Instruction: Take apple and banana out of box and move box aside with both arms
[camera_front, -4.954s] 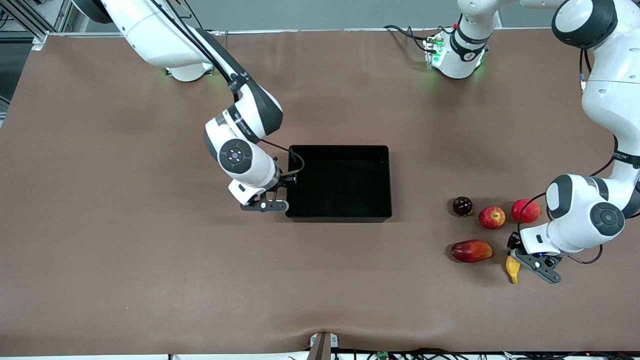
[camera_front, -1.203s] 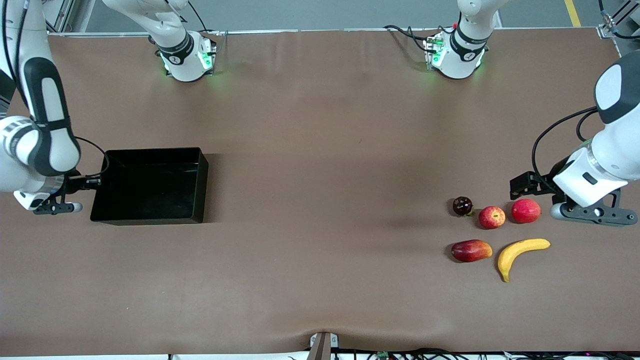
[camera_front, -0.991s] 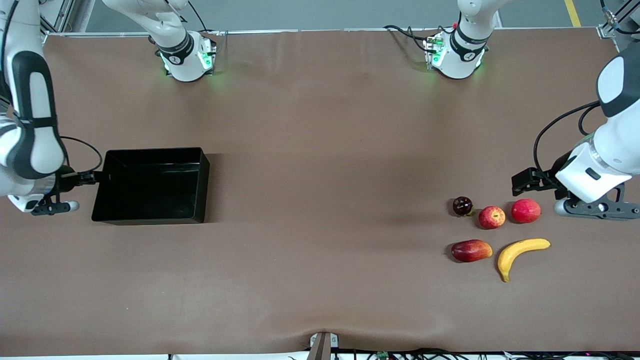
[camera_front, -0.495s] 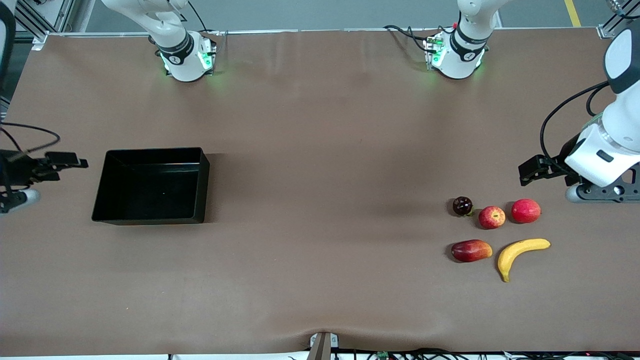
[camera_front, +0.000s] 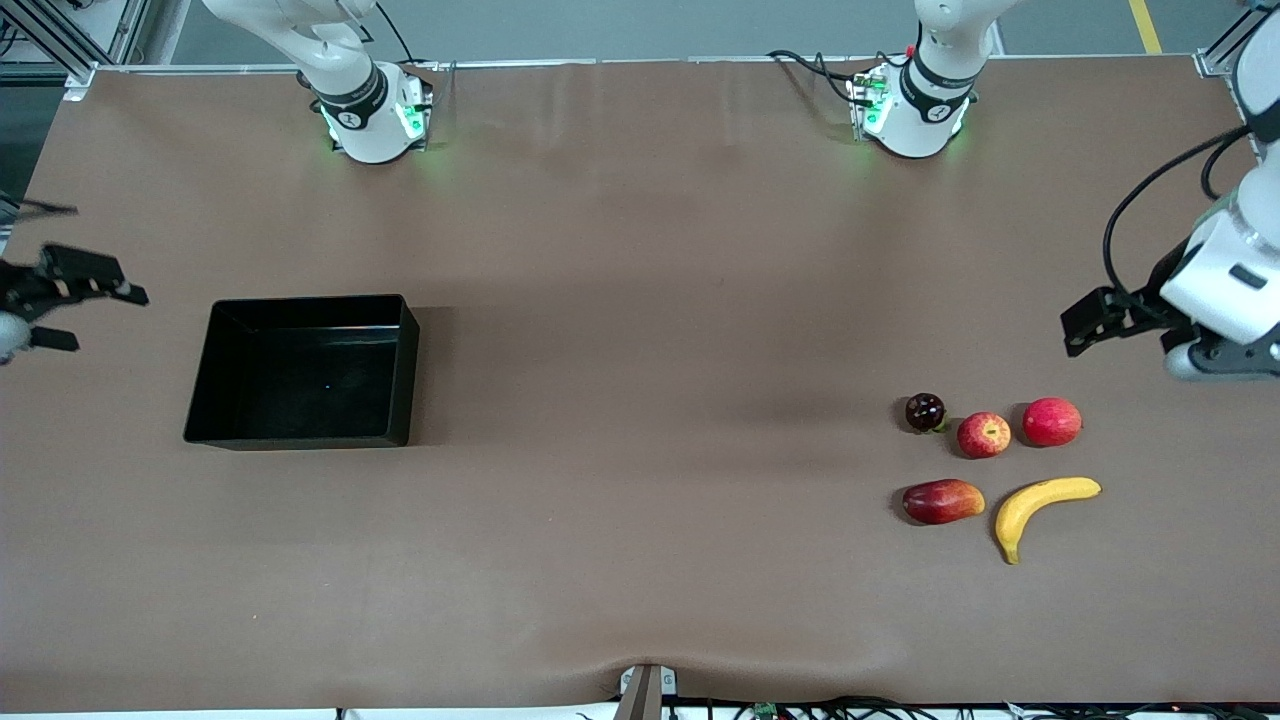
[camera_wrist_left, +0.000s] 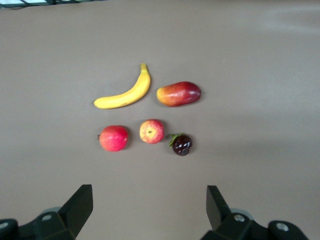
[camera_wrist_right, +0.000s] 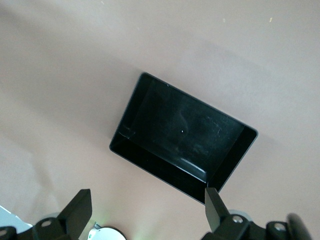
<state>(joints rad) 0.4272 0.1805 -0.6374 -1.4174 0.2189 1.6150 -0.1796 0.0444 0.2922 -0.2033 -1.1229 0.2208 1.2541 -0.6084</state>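
Note:
The black bin (camera_front: 300, 372) stands empty on the table toward the right arm's end; it also shows in the right wrist view (camera_wrist_right: 182, 137). The yellow banana (camera_front: 1040, 503) and the red apple with yellow streaks (camera_front: 984, 435) lie toward the left arm's end, both also in the left wrist view: banana (camera_wrist_left: 125, 92), apple (camera_wrist_left: 151, 131). My right gripper (camera_front: 98, 318) is open and empty, up in the air beside the bin. My left gripper (camera_front: 1085, 330) is open and empty, above the table beside the fruits.
A plain red apple (camera_front: 1051, 421), a small dark fruit (camera_front: 925, 411) and a red oblong fruit (camera_front: 943, 501) lie with the banana and the streaked apple. The two arm bases (camera_front: 375, 110) stand along the table's farther edge.
My right gripper let go of the bin's wall and rose away from it. My left gripper lifted and drew away from the fruits. The bin moved toward the right arm's end; the fruits stay put.

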